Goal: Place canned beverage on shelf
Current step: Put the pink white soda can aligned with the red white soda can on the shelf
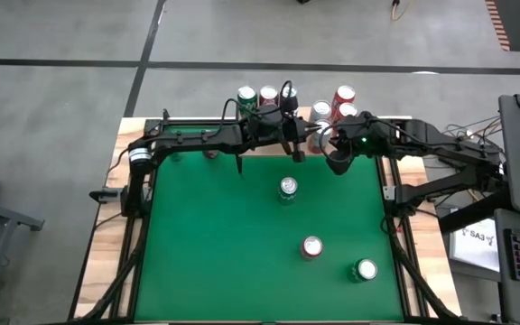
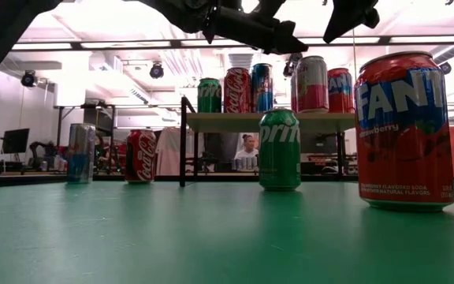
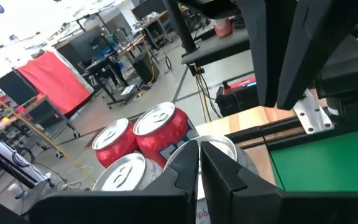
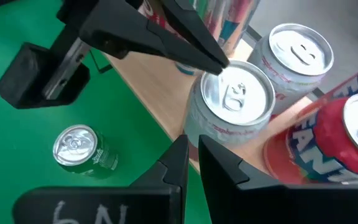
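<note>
Light wooden shelf (image 2: 321, 121) top mostly hidden by cylindrical aluminium cans; left gripper (image 1: 290, 147) and right gripper (image 1: 325, 142) fingers pressed together, apparently empty.

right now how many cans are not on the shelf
5: green can mid-table, red can nearer the front, another green can front right, Coca-Cola can and silver can far left beside the shelf. Arms may hide more.

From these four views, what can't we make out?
- High view: arms cover the shelf middle, partly hiding the can under both grippers.
- Low view: both grippers cut off by the top edge.
- Right wrist view: silver can label unreadable, seen from above.
- Left wrist view: left gripper blocks the can beneath.
</note>
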`<action>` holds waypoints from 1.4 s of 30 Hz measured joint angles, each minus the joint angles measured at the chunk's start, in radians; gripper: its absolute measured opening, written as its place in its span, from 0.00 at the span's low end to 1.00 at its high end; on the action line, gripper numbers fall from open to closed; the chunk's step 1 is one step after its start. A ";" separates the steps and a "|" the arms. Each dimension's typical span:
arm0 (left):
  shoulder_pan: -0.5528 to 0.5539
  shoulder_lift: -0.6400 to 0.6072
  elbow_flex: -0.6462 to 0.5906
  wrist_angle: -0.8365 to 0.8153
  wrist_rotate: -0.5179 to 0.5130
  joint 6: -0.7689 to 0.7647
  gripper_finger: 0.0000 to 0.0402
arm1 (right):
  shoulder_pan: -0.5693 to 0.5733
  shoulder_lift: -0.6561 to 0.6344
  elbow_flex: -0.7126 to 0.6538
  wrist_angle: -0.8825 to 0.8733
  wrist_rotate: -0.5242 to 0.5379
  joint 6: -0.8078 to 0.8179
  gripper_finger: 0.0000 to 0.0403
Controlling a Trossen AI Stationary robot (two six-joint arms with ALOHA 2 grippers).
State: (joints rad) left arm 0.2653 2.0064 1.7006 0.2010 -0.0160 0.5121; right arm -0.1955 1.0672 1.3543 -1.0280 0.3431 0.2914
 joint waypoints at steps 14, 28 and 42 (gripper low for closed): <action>0.001 0.000 -0.007 -0.055 0.000 -0.004 0.00 | -0.038 0.000 -0.063 0.065 0.051 -0.032 0.07; -0.002 0.000 -0.007 -0.059 0.000 -0.032 0.00 | -0.057 0.003 -0.086 0.069 0.050 -0.049 0.07; -0.003 0.000 -0.010 -0.027 0.006 -0.087 0.00 | -0.060 0.002 -0.091 0.093 0.183 -0.070 0.07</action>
State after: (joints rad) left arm 0.2623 2.0060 1.6905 0.1742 -0.0103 0.4249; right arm -0.2558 1.0695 1.2629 -0.9351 0.5256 0.2211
